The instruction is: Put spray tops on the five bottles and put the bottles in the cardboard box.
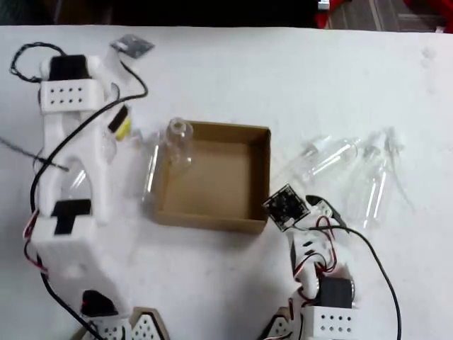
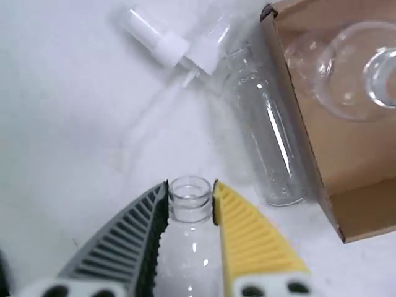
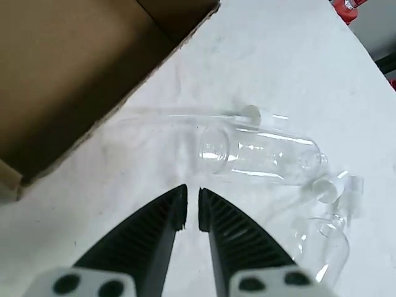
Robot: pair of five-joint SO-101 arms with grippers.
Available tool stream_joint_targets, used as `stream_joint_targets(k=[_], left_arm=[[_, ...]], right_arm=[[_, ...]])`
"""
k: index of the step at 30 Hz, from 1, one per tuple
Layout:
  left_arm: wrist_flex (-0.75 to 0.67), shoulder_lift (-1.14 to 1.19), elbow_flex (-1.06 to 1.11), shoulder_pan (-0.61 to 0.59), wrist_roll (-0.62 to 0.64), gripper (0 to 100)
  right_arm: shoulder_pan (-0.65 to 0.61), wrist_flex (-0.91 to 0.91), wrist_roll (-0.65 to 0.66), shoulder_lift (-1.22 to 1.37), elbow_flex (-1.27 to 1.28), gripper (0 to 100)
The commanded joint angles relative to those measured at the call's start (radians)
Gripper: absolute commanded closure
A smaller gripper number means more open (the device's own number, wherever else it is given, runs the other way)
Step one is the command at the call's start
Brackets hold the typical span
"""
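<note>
1. My left hand (image 2: pixel 190 189) is closed on the neck of the held bottle (image 2: pixel 189 247), with the grey finger on one side and the yellow on the other. The bottle has an open mouth and no top.
2. Just past it, the second bottle (image 2: pixel 266 142) lies flat on the tabletop (image 2: pixel 62 124). It runs along the outer wall of the box (image 2: pixel 309 142), just beside it, and is also uncapped.
3. Further out, a spray top (image 2: pixel 164 43) lies loose on the tabletop near the second bottle's neck end, its thin tube trailing beside it.
4. The third bottle (image 2: pixel 362 71) is inside the box. The high view shows it upright at the far-left corner, with no top.
5. My right hand (image 3: pixel 192 207) has its black fingers nearly together with only a thin gap, holding nothing. It hangs over the tabletop off the box's near-right corner.
6. Past it, the fourth bottle (image 3: pixel 260 151) lies on its side with its open mouth away from the box.
7. A second top (image 3: pixel 247 113) lies just beyond the fourth bottle, its long tube stretching along the tabletop.
8. The fifth bottle (image 3: pixel 322 244) lies near the fourth, with a third top (image 3: pixel 334 185) between them.
</note>
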Motion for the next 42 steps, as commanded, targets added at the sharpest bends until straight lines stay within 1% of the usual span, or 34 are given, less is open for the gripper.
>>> stream_joint_targets(k=[1,8,13,18,20,30,34,35,38,42], left_arm=[[0.009,-0.248,0.103,0.047,0.124,98],[0.006,-0.552,0.275,0.163,0.146,98],[0.006,-0.728,0.345,0.257,0.146,98],[0.005,-0.894,0.488,0.361,0.144,98],[-0.032,-0.955,0.557,0.387,0.144,98],[-0.367,-1.293,0.965,0.389,0.144,98],[-0.559,-1.466,1.146,0.389,0.149,98],[-0.621,-1.515,1.191,0.390,0.169,98],[-0.819,-1.650,1.332,0.395,0.315,98],[-0.993,-1.784,1.511,0.398,0.486,98]], right_arm=[[0.005,0.007,0.005,-0.005,0.009,98.2],[0.005,0.007,0.005,-0.005,0.009,98.2],[0.005,0.007,0.005,-0.005,0.009,98.2],[0.005,0.007,0.005,-0.005,0.009,98.2],[0.005,0.007,0.005,-0.005,0.009,98.2],[0.005,0.007,0.005,-0.005,0.009,98.2],[0.005,0.007,0.005,-0.005,0.009,98.2],[0.005,0.007,0.005,-0.005,0.009,98.2],[0.005,0.007,0.005,-0.005,0.009,98.2],[0.005,0.007,0.005,-0.005,0.009,98.2]])
